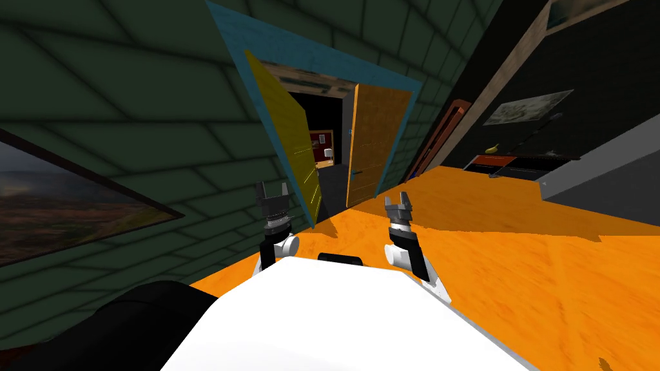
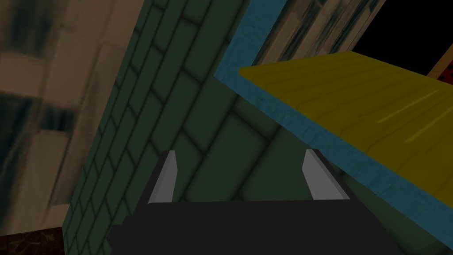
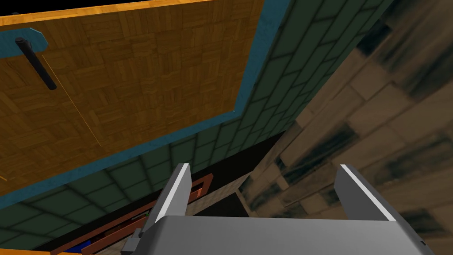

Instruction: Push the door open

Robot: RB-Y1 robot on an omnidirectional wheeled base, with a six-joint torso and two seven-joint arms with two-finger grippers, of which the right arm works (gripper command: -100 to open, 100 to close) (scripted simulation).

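Double door ahead in a teal frame — yellow leaf swung ajar, orange leaf beside it, a gap between. Left jaws open, facing the green wall beside the frame. Right jaws open too — short of the orange leaf's dark handle.

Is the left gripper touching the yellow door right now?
Apart. The left wrist view shows green wall between the left gripper's open fingers and the yellow door.
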